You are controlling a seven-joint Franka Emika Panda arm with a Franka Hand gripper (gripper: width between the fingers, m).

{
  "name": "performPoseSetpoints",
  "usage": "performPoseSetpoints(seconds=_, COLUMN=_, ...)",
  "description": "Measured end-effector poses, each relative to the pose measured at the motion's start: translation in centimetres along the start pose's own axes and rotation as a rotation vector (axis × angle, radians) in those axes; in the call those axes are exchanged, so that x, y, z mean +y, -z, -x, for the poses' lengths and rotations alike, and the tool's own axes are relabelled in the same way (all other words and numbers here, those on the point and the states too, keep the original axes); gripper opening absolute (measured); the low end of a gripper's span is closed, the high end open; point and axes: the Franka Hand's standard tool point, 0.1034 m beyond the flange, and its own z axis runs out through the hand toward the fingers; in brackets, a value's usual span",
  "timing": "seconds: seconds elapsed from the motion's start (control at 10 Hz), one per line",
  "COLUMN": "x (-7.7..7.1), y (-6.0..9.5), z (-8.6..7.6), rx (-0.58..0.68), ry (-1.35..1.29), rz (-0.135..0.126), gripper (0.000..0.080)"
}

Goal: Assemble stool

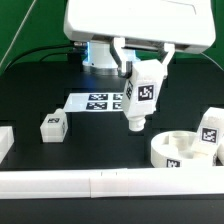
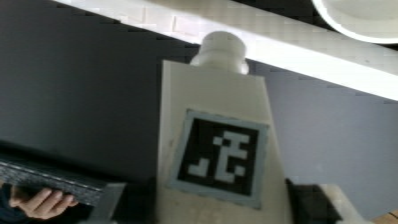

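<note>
My gripper [image 1: 140,75] is shut on a white stool leg [image 1: 141,100] and holds it upright above the black table, peg end down. In the wrist view the leg [image 2: 217,130] fills the middle, with a square tag on its face and a round peg at its far end. The round notched seat drum [image 1: 180,150] lies on the table at the exterior view's right, below and right of the held leg. A second leg [image 1: 209,131] stands on the drum's far right rim. A third leg [image 1: 52,126] lies on the table at the exterior view's left.
The marker board [image 1: 100,101] lies flat behind the held leg. A long white rail [image 1: 100,183] runs along the table's front edge and shows in the wrist view [image 2: 302,55]. A white block [image 1: 5,142] sits at the exterior view's left edge.
</note>
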Motion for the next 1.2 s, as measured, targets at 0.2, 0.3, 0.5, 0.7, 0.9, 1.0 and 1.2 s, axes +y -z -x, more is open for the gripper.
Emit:
performPoseSetpoints(seconds=0.2, x=-0.5, y=-0.1, z=0.0, rx=0.002, ry=0.011, rz=-0.004, gripper=0.0325)
performPoseSetpoints(seconds=0.3, x=-2.7, y=-0.4, z=-0.1, rx=0.023, ry=0.078, rz=-0.014, gripper=0.0325)
performPoseSetpoints(seconds=0.5, x=-4.7, y=-0.6, z=0.1, rx=-0.001, ry=0.19, rz=-0.025, gripper=0.0325)
performPoseSetpoints(seconds=0.7, x=-4.0, y=-0.7, z=0.3, rx=0.003, ry=0.179, rz=-0.019, gripper=0.0325)
performPoseSetpoints(seconds=0.9, x=-4.1, y=-0.7, z=0.3, rx=0.003, ry=0.18, rz=-0.019, gripper=0.0325)
performPoseSetpoints(seconds=1.0, x=-4.5, y=-0.7, z=0.4, rx=-0.004, ry=0.171, rz=-0.025, gripper=0.0325)
performPoseSetpoints(seconds=1.2, x=-6.7, y=-1.2, z=1.5, rx=-0.003, ry=0.189, rz=-0.039, gripper=0.0325)
